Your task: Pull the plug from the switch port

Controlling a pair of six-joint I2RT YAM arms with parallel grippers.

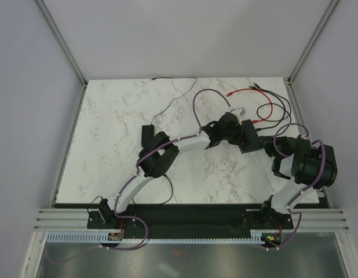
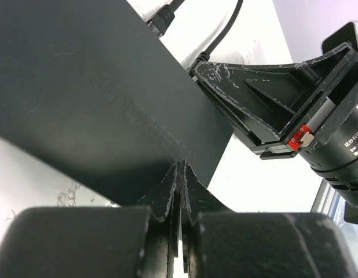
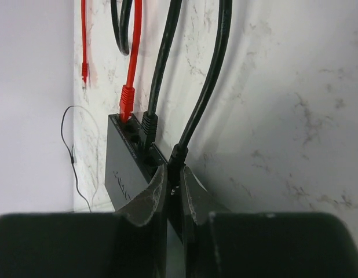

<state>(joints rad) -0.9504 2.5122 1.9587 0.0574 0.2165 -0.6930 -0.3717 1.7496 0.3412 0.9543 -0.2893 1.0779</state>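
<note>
**A:** What fills most of the view?

**B:** A white marble-patterned table top [image 1: 121, 145]. Both arms reach to its right middle, where a flat matte-black rectangular box [image 2: 92, 98] sits.

**A:** How is the left gripper [image 2: 180, 169]?

**B:** Closed tight, its tips touching the box's edge near a corner. Whether it pinches anything there, I cannot tell.

**A:** And the right gripper [image 3: 173, 174]?

**B:** Narrow, its fingers [image 3: 153, 191] clamped on a black moulded plug [image 3: 178, 155] seated in the cabled edge of the box. The switch port is in that edge, hidden behind the plug and the fingertips.

**A:** Anything smaller?

**B:** Just beside it along the same edge are a second black plug [image 3: 149, 124] and then a red plug [image 3: 126, 101]. The black cables [image 3: 216, 69] and a red cable [image 3: 134, 46] run away across the table.
</note>
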